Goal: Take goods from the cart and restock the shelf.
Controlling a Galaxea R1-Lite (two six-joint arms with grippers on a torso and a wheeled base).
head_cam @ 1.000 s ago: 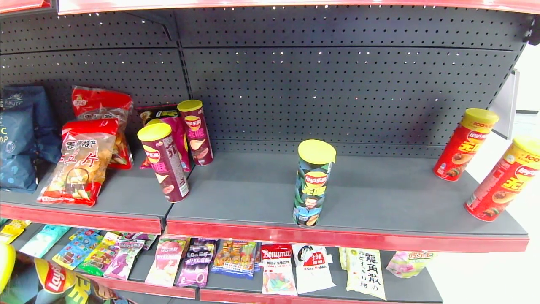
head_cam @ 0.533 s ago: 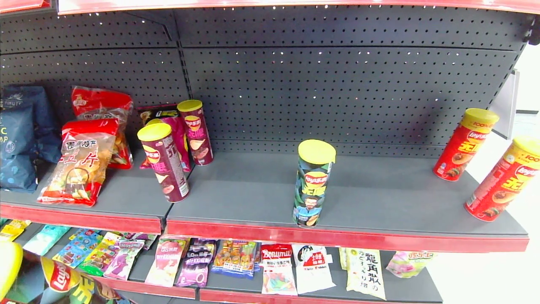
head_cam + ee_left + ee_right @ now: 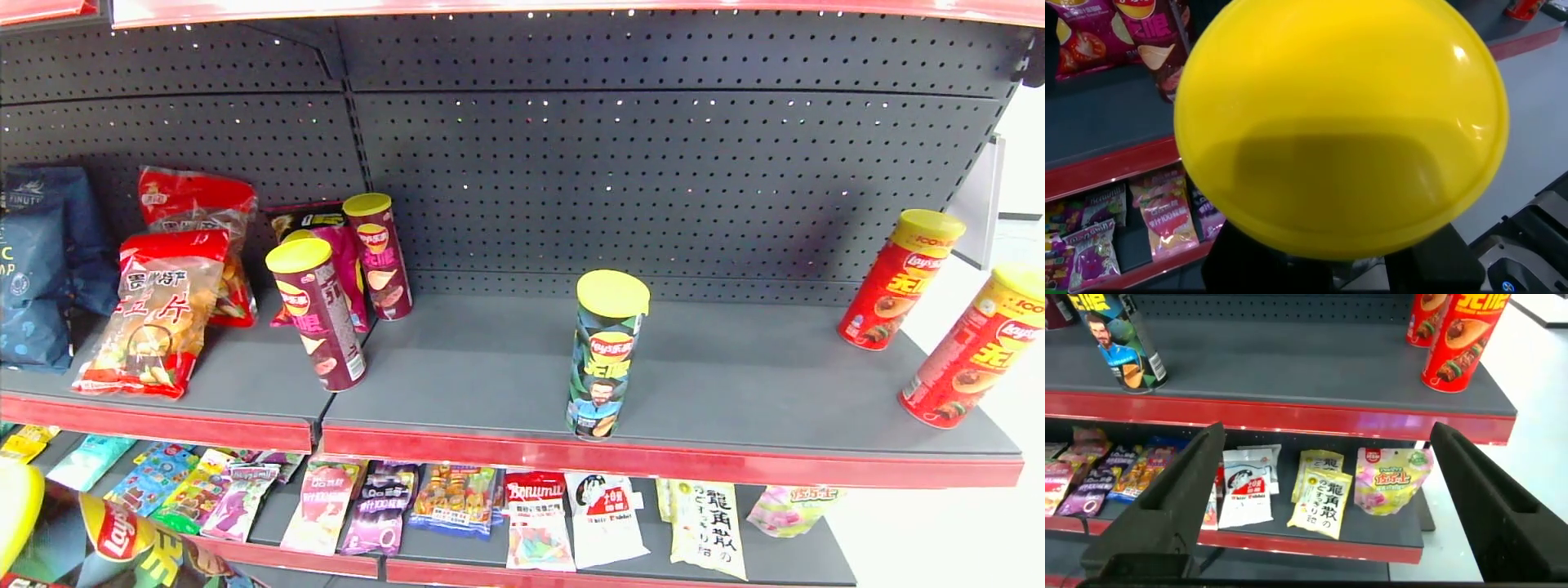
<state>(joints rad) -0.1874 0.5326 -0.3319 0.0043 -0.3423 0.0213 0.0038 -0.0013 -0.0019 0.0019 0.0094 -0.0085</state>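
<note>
A chips can [image 3: 106,539] with a yellow lid and dark patterned wrap pokes into the head view's lower left corner, below the shelf's front edge. In the left wrist view its yellow lid [image 3: 1339,122] sits right before the camera, and my left gripper [image 3: 1335,273] is shut on the can beneath it. A matching can [image 3: 606,355] stands near the front of the grey shelf [image 3: 735,392]. My right gripper [image 3: 1327,437] is open and holds nothing; it is low in front of the shelf's red edge.
Two maroon cans [image 3: 317,324] and snack bags [image 3: 155,310] crowd the shelf's left part. Two red cans [image 3: 900,279] stand at its right end. Bare shelf lies on both sides of the middle can. Snack packets [image 3: 539,518] line the lower shelf.
The can in my left gripper has moved slightly to the right in the head view's lower left corner. The goods on the shelf have not moved.
</note>
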